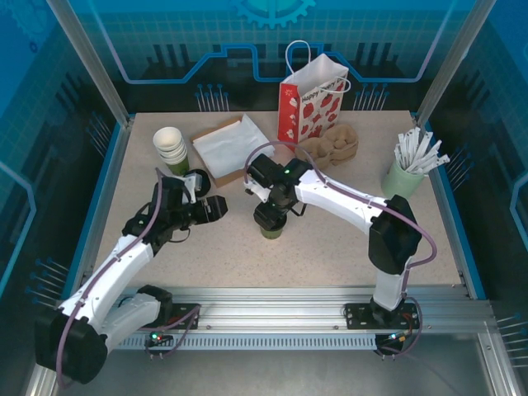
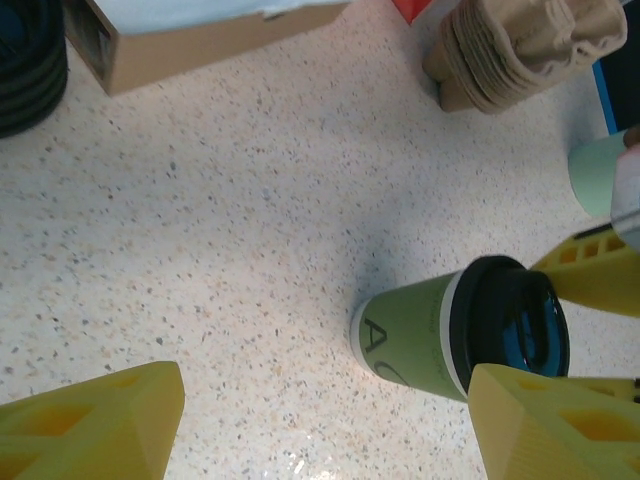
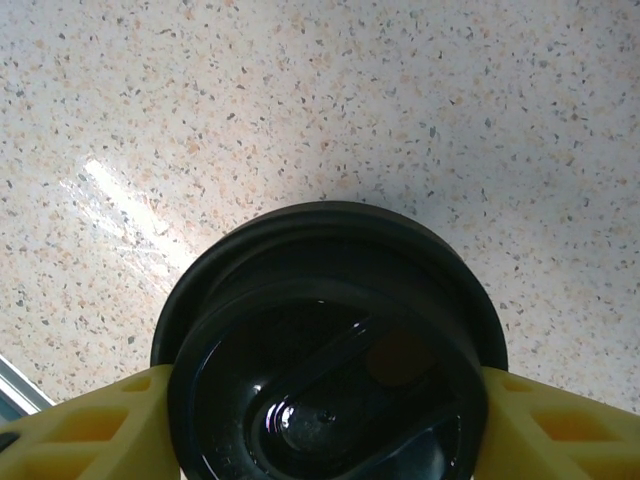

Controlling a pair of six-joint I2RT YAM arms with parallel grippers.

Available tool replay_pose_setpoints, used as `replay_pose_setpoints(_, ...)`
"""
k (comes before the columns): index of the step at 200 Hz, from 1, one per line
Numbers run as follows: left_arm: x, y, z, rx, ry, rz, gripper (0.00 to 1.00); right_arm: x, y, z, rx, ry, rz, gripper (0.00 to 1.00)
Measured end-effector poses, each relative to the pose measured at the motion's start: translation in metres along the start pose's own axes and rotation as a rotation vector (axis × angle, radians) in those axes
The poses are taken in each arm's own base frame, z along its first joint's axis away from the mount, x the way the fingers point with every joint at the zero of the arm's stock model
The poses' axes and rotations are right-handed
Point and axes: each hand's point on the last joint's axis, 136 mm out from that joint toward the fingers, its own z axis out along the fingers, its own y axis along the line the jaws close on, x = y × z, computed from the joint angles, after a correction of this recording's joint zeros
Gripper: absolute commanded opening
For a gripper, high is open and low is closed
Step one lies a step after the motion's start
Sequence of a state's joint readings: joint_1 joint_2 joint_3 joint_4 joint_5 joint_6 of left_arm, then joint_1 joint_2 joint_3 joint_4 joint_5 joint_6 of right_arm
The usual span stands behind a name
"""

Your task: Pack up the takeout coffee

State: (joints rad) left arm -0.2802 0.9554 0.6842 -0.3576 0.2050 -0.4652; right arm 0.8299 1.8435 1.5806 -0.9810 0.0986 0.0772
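The takeout coffee [image 1: 272, 232], an olive-green paper cup with a black lid, stands upright mid-table. My right gripper [image 1: 272, 213] comes down over it. In the right wrist view the black lid [image 3: 330, 340] sits between the two yellow fingers [image 3: 95, 425], which press against its sides. My left gripper [image 1: 211, 208] hovers open just left of the cup, pointing at it. In the left wrist view the cup [image 2: 420, 335] stands ahead on the right, between the wide-apart fingers [image 2: 90, 425] of the left gripper [image 2: 320, 430], which hold nothing.
A strawberry-print paper bag [image 1: 312, 99] stands at the back. Brown cup carriers [image 1: 330, 146] lie in front of it. A cardboard box of white napkins [image 1: 231, 148], stacked white cups [image 1: 171, 147] and black lids [image 1: 196, 179] sit back left. A pale green cup of sticks [image 1: 404, 177] stands right.
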Motion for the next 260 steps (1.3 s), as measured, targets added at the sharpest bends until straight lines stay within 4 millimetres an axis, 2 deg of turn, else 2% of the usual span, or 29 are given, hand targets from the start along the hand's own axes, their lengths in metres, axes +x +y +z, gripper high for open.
replay_pose_setpoints(29, 0.014, -0.001, 0.005, 0.004, 0.036, -0.003, 0.76, 0.002, -0.001, 0.002, -0.009, -0.020, 0.006, 0.58)
replay_pose_setpoints(61, 0.027, 0.002, 0.010, -0.002, 0.072, -0.016, 0.76, -0.001, 0.000, 0.000, -0.011, -0.027, 0.005, 0.62)
replay_pose_setpoints(113, 0.028, 0.006, 0.013, -0.019, 0.078, -0.018, 0.76, 0.000, 0.001, -0.002, -0.017, 0.011, -0.003, 0.79)
replay_pose_setpoints(212, 0.028, 0.006, 0.016, -0.020, 0.085, -0.021, 0.79, 0.004, 0.004, -0.015, -0.037, 0.054, -0.008, 0.84)
replay_pose_setpoints(238, 0.024, -0.009, 0.022, 0.058, 0.084, -0.033, 0.80, 0.007, 0.005, -0.033, -0.107, -0.013, 0.020, 0.84)
replay_pose_setpoints(260, 0.025, -0.027, 0.034, 0.127, 0.105, -0.022, 0.82, 0.014, -0.006, -0.055, -0.205, -0.107, 0.092, 0.81)
